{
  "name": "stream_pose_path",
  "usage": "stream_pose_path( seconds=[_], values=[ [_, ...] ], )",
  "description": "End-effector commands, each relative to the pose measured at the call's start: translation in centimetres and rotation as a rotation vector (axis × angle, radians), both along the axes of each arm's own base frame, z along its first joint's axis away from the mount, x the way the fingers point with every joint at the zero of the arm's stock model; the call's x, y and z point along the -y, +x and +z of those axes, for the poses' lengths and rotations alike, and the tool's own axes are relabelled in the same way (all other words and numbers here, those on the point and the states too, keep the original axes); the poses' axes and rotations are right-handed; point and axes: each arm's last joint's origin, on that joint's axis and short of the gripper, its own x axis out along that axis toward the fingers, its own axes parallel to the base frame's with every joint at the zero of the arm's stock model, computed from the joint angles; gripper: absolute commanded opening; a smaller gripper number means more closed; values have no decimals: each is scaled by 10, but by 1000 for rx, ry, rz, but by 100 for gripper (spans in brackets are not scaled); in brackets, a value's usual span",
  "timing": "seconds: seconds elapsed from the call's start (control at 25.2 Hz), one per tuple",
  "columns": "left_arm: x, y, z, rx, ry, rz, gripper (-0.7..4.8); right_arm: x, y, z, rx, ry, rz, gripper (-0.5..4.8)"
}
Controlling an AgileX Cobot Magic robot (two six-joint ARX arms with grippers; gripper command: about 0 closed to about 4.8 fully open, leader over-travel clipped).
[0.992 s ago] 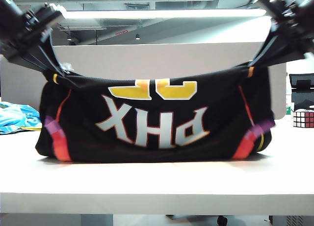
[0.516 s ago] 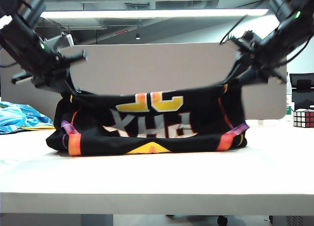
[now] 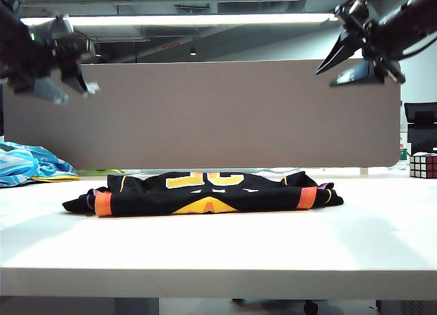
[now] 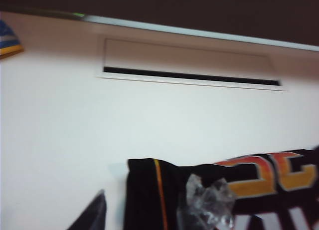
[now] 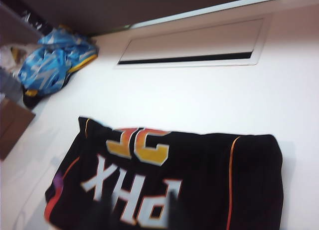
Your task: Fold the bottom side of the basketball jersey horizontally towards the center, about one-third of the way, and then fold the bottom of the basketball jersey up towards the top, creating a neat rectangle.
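Both grippers hang apart-jawed and empty, left gripper (image 3: 65, 89) at 10 o'clock, right gripper (image 3: 351, 61) at 2 o'clock, above the folded black orange-trimmed basketball jersey (image 3: 205, 194) mid white tabletop (image 3: 218, 247); its loose top layer could slump open.

Our 2 arms hang raised at upper left and upper right. The left claw (image 3: 68, 89) and the right claw (image 3: 341, 63) both point downward and inward, fingers parted, gripping nothing.
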Motion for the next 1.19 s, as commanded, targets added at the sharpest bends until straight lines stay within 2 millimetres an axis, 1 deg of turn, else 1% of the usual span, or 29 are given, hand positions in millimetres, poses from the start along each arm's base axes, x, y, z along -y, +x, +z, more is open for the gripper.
stream_pose_path(
  seconds=[0.04, 0.08, 0.12, 0.24, 0.36, 0.52, 0.56, 0.6, 0.71, 0.75, 0.87, 0.91, 0.99, 1.11, 1.19],
  values=[
    [3, -20, 21, 14, -8, -95, 27, -3, -22, 16, 18, -85, 81, 0],
    [4, -28, 26, 21, -9, -126, 3, -3, -30, 21, 20, -108, 93, -3],
    [4, -37, 31, 33, -6, -144, -8, -3, -36, 26, 20, -124, 103, -3],
    [3, -64, 42, 66, -4, -140, -6, -2, -59, 42, 32, -172, 102, -3],
    [1, -95, 46, 108, -1, -135, -6, -1, -86, 56, 89, -194, 73, -3],
    [-1, -137, 46, 160, 5, -113, -6, 0, -130, 62, 150, -222, 23, -3],
    [-1, -158, 44, 194, 3, -112, -6, 0, -151, 60, 173, -234, -1, -3],
    [-2, -176, 41, 225, 4, -112, -6, 1, -173, 54, 198, -242, -30, -3],
    [-3, -200, 32, 263, -20, -105, -6, 3, -202, 39, 224, -266, -95, -3],
    [-3, -207, 29, 271, -29, -102, -6, 3, -213, 32, 232, -275, -127, -3],
    [-4, -225, 14, 295, -37, -100, -6, 4, -236, 11, 245, -246, -187, -3],
    [-4, -230, 8, 301, -37, -100, -6, 5, -243, 4, 249, -236, -208, -3],
    [-6, -251, -15, 345, -51, -32, -6, 7, -268, -22, 279, -232, -301, -3],
    [-7, -265, -33, 406, -65, -7, -6, 8, -282, -39, 322, -236, -352, -3],
    [-8, -270, -43, 435, -65, -7, -6, 9, -288, -49, 354, -243, -384, -3]
  ],
)
